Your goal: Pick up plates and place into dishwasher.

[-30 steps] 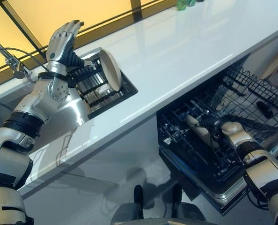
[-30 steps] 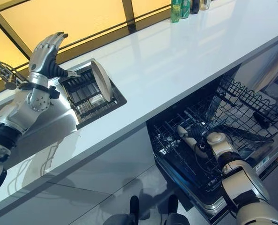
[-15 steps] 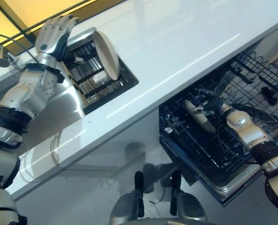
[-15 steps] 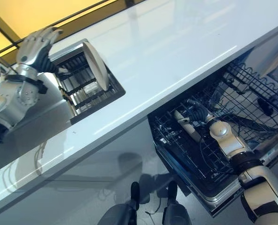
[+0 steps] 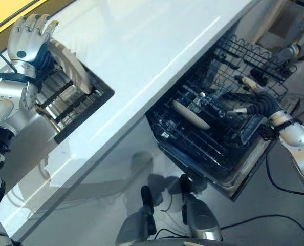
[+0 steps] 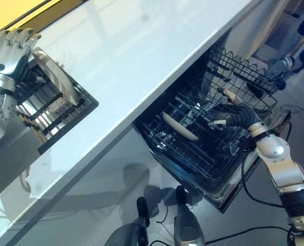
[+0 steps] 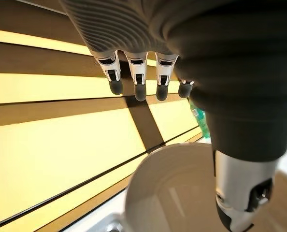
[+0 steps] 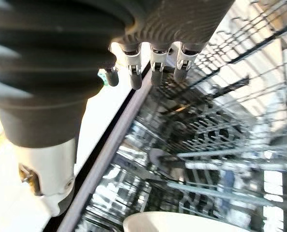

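Note:
A pale plate (image 5: 70, 66) stands on edge in the dark sink rack (image 5: 75, 105) at the counter's left end. My left hand (image 5: 29, 38) is just behind it, fingers straight and open; in the left wrist view the fingers (image 7: 136, 87) and thumb (image 7: 240, 193) flank the plate's rim (image 7: 177, 193) without closing on it. A second pale plate (image 5: 190, 114) leans in the pulled-out lower dishwasher rack (image 5: 193, 148). My right hand (image 5: 249, 100) hovers to its right, open and empty, a short gap from it; the right wrist view shows that plate's edge (image 8: 182, 223) past the fingers (image 8: 153, 67).
A long white counter (image 5: 142, 46) runs diagonally between sink and dishwasher. A wire upper basket (image 5: 254, 66) juts out behind my right hand. Green bottles (image 7: 199, 116) stand far along the counter. Grey floor lies below the open dishwasher door (image 5: 244, 174).
My right hand has let go of the plate in the lower rack and drawn back to the right. The left hand has closed in behind the sink plate. The camera has shifted.

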Available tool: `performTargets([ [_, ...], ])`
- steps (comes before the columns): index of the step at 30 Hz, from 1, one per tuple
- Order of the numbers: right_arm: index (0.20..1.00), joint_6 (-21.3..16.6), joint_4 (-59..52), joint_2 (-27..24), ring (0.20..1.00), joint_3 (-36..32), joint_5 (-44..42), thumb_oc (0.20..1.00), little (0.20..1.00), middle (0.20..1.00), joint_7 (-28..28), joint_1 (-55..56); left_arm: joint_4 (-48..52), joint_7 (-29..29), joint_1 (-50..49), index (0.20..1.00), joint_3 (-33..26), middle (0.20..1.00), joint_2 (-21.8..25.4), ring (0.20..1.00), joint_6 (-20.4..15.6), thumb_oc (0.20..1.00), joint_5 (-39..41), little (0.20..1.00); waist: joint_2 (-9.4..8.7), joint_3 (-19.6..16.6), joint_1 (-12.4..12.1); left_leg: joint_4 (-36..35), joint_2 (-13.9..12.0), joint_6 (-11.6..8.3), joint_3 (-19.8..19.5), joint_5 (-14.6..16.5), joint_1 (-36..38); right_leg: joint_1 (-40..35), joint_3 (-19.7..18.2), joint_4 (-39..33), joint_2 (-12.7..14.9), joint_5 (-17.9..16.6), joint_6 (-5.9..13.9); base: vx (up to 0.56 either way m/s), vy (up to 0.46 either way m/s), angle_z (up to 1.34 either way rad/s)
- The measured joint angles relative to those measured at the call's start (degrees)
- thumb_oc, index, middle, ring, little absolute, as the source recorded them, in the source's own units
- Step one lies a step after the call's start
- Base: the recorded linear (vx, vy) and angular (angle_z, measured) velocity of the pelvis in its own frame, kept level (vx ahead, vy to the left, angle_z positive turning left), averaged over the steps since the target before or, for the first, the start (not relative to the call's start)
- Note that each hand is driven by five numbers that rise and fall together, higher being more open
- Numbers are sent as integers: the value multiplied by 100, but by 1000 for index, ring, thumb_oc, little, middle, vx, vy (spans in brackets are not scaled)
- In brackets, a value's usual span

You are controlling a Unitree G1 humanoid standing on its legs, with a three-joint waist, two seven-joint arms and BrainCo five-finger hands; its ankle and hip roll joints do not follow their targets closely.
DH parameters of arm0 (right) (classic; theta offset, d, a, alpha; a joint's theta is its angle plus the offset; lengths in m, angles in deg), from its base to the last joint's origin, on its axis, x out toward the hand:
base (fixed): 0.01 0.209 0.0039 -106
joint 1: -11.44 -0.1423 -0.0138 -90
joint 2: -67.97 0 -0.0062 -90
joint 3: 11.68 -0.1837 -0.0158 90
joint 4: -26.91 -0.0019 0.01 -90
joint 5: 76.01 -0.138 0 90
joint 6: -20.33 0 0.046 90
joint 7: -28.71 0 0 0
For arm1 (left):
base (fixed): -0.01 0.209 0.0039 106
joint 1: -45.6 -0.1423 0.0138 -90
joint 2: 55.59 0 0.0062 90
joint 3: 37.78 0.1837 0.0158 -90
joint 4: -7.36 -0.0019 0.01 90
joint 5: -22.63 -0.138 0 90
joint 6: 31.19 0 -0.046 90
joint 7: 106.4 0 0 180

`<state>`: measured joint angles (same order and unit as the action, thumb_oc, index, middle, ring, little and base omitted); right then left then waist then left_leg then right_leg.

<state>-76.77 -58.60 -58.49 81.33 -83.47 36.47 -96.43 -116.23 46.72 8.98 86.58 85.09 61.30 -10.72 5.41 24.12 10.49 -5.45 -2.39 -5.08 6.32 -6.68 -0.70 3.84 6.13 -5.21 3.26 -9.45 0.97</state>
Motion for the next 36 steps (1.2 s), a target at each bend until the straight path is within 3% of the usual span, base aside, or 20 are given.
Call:
performTargets([
  [8,1000,23,0,-129,1000,163,-239,1000,1000,1000,-94,-209,-208,161,323,1000,300,1000,-7,1000,60,1000,-279,1000,17,200,-15,3,21,-31,57,22,-20,71,-95,-1,-1,-17,13,14,47,-6],
  [20,1000,75,0,-226,1000,444,-626,1000,1000,1000,-515,-675,-676,1629,788,1000,622,1000,-9,1000,64,1000,-674,1000,32,283,-21,5,53,-29,133,19,-222,319,-192,1,-5,-87,4,-32,10,-5],
  [22,1000,77,-2,-226,1000,461,-670,1000,1000,1000,-586,-686,-676,1808,926,282,732,282,-15,282,43,282,-773,282,32,283,-25,4,49,-21,126,13,-254,346,-190,0,-8,-88,3,-58,-31,1],
  [23,1000,77,-2,-226,1000,465,-671,1000,1000,1000,-614,-685,-676,1879,946,200,749,200,-18,200,43,200,-774,200,32,283,-23,3,46,-21,125,13,-259,352,-188,0,-9,-88,4,-71,-42,1],
  [28,1000,75,-1,-252,1000,488,-685,1000,1000,1000,-787,-701,-719,2091,1168,200,818,200,-15,200,37,200,-763,200,32,283,-29,4,42,-19,122,11,-310,405,-184,0,-14,-105,10,-61,-47,0],
  [36,1000,-100,-3,-254,1000,523,-796,1000,1000,1000,-770,-733,-1138,2044,1243,200,942,200,105,200,-313,200,-617,200,33,282,-33,10,48,28,113,-25,-264,328,-129,2,-10,-124,-15,-22,-31,3],
])
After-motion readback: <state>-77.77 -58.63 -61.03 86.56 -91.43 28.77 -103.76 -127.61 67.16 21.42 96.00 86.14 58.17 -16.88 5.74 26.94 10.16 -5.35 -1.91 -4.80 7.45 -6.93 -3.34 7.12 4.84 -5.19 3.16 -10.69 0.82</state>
